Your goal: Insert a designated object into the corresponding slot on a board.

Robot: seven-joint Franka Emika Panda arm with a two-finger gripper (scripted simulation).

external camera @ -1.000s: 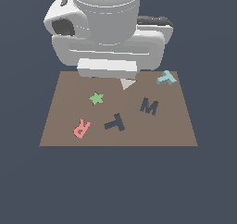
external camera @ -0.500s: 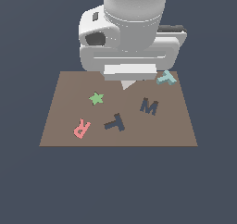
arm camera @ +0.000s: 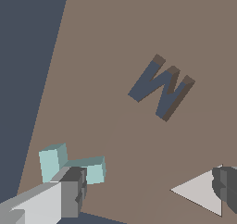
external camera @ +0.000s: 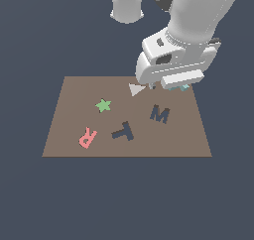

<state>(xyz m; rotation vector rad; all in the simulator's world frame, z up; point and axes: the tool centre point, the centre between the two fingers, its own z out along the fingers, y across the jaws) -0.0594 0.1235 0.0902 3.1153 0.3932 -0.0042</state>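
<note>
The pale teal T (arm camera: 55,160) lies on the brown board (external camera: 74,100) at its far right corner in the exterior view, where only a sliver (external camera: 184,88) shows behind the hand. My gripper (external camera: 167,87) hangs low over that corner, open and empty. In the wrist view the gripper (arm camera: 148,186) has its fingers wide apart. One finger (arm camera: 71,190) overlaps the T's edge and the other finger (arm camera: 227,188) is over a white triangle (arm camera: 196,190). The dark navy T-shaped slot (external camera: 123,131) lies near the board's middle front, out of the wrist view.
A dark M-shaped recess (external camera: 159,114) lies just in front of the gripper and shows in the wrist view (arm camera: 162,86). The white triangle (external camera: 135,89), a green star (external camera: 103,105) and a pink R (external camera: 87,137) sit on the board. The arm's base (external camera: 127,3) stands behind.
The arm has swung to the exterior view's right and come down over the board's far right corner. The teal T, plainly visible before, is now mostly covered by the hand.
</note>
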